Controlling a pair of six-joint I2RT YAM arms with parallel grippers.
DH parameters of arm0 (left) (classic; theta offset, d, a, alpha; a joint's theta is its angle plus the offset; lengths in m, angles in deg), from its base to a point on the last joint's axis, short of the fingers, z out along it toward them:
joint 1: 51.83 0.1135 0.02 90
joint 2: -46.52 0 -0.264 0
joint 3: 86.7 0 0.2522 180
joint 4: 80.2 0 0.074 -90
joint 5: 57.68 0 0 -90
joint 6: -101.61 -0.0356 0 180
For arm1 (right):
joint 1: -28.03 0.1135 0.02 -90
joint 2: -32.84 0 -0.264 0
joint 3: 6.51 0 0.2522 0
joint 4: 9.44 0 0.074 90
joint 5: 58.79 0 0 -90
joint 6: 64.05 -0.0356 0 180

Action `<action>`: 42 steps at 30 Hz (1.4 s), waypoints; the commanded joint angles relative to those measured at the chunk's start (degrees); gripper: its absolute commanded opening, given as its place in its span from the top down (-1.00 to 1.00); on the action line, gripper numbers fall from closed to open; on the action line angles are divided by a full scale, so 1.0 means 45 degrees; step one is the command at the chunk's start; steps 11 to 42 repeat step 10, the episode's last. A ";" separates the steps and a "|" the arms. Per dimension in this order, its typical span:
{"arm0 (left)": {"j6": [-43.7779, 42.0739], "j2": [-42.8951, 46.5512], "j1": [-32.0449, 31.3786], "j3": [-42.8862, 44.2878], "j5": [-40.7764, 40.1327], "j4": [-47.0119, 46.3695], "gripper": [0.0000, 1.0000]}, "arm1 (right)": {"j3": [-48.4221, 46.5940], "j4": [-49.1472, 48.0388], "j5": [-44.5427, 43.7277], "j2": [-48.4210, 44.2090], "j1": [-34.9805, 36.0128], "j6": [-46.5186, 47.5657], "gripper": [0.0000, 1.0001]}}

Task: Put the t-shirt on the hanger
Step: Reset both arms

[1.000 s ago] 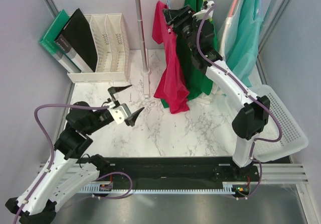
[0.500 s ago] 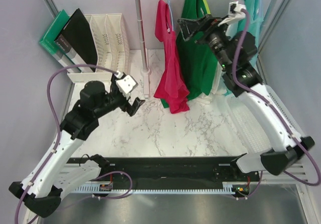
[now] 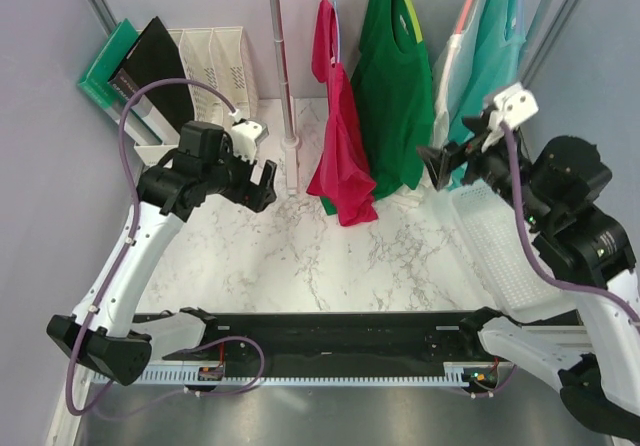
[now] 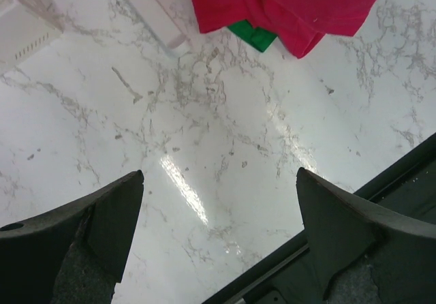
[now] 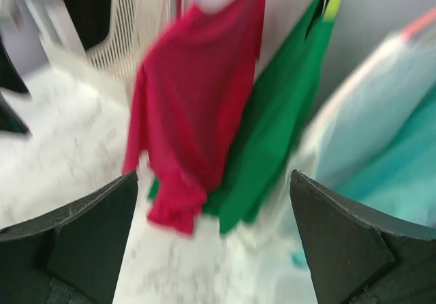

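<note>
The left tool (image 4: 218,174) is spread wide. Its two dark fingers (image 4: 82,229) sit in the lower corners of the left wrist view, with only bare marble worktop (image 3: 330,256) between them. It holds nothing and touches nothing. In the top view it hangs at centre left, above the worktop and just beside the white upright pole (image 3: 283,66) of the clothes rail.

The right tool (image 5: 212,174) is also fully parted and empty. Its fingers frame a blurred wrist view of the hanging clothes, and it is well apart from them. In the top view it is at centre right, in front of the teal t-shirt (image 3: 495,56) and above a white perforated basket (image 3: 500,256).

The t-shirt (image 3: 340,156) hangs from the rail at the upper middle of the top view. It lies between the pole and the dark green t-shirt (image 3: 395,96) and overlaps that shirt's left edge. It droops unevenly: a narrow strip at the top, and the bulk bunched lower down, reaching nearly to the worktop.

The hanger (image 3: 333,16) shows only as a thin light-blue wire running down from the rail into the top of the crimson cloth. How the shirt sits on it cannot be told.

A white file rack (image 3: 215,76) stands at upper left.
</note>
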 commanded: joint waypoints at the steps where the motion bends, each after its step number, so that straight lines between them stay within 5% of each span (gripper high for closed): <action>1: 0.0941 0.0571 0.0674 -0.0649 -0.0076 0.0674 -0.99 | 0.2922 0.3523 0.0208 -0.1562 -0.0353 0.1040 -0.96; 7: 0.0650 0.1392 0.1261 -0.1004 -0.0466 0.0655 -0.99 | 0.4845 0.3739 0.1010 -0.2778 -0.0940 0.0649 -0.96; 42: 0.0240 0.1801 0.1262 -0.0926 -0.1108 0.0694 -0.99 | 0.4283 0.3545 0.0621 -0.2759 -0.0979 0.0727 -0.96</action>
